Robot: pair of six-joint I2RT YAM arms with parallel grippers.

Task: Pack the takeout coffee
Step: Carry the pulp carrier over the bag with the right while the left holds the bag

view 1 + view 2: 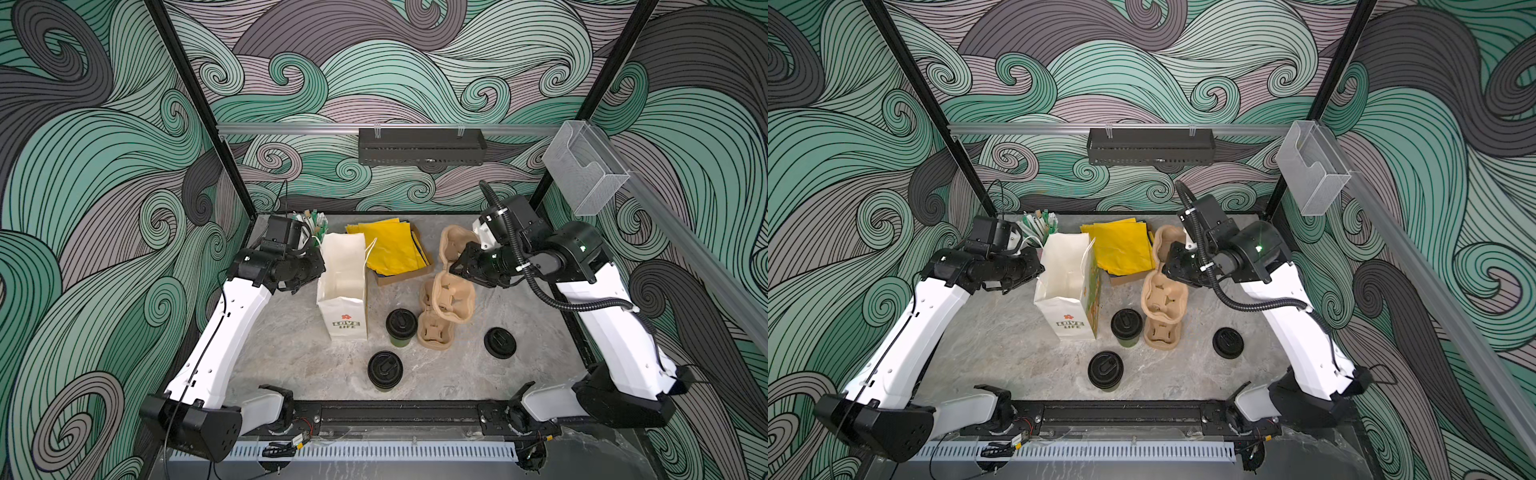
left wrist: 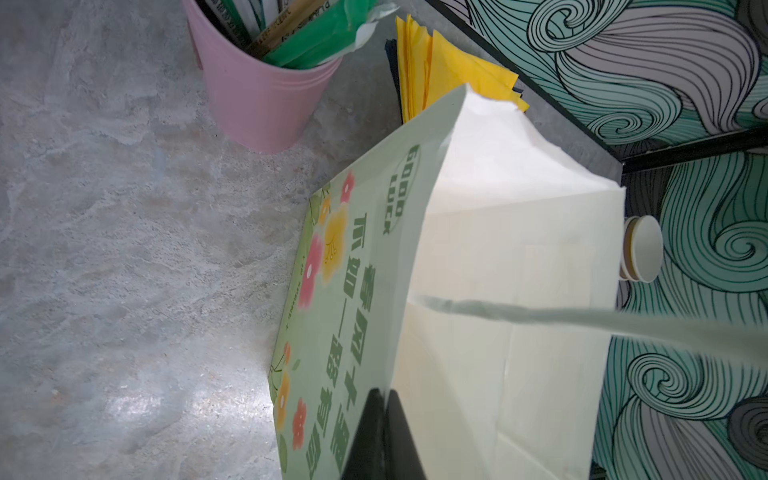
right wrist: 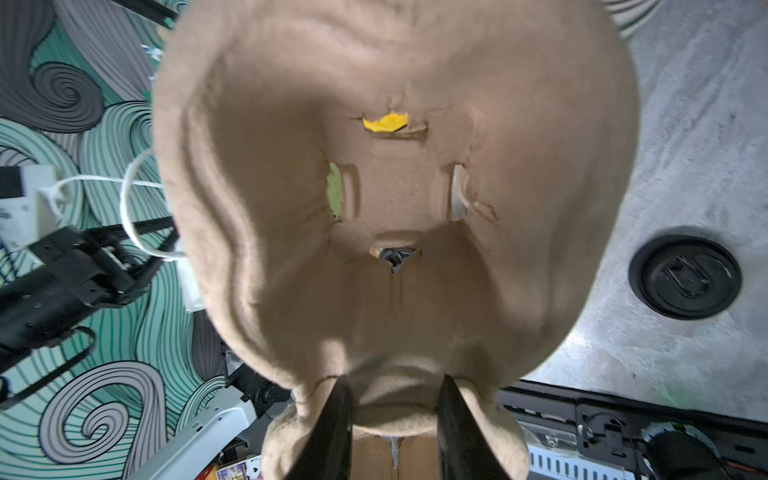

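Left claw point(image 2: 382, 399) clamped on bag point(image 2: 498, 291), right claw point(image 3: 395, 380) seemingly clamping carrier point(image 3: 291, 166), coffee point(image 1: 401, 326) well apart

White-shelled arms point(image 1: 232, 328) with black joints point(image 1: 577, 249); ribbed black hose point(image 1: 582, 306) along the right.

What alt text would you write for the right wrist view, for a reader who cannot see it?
A tan moulded-pulp cup carrier fills most of the frame, its near rim pinched by the right hand. Beside it, a loose black lid lies flat on the grey table, and a swirl-patterned wall is also in view.
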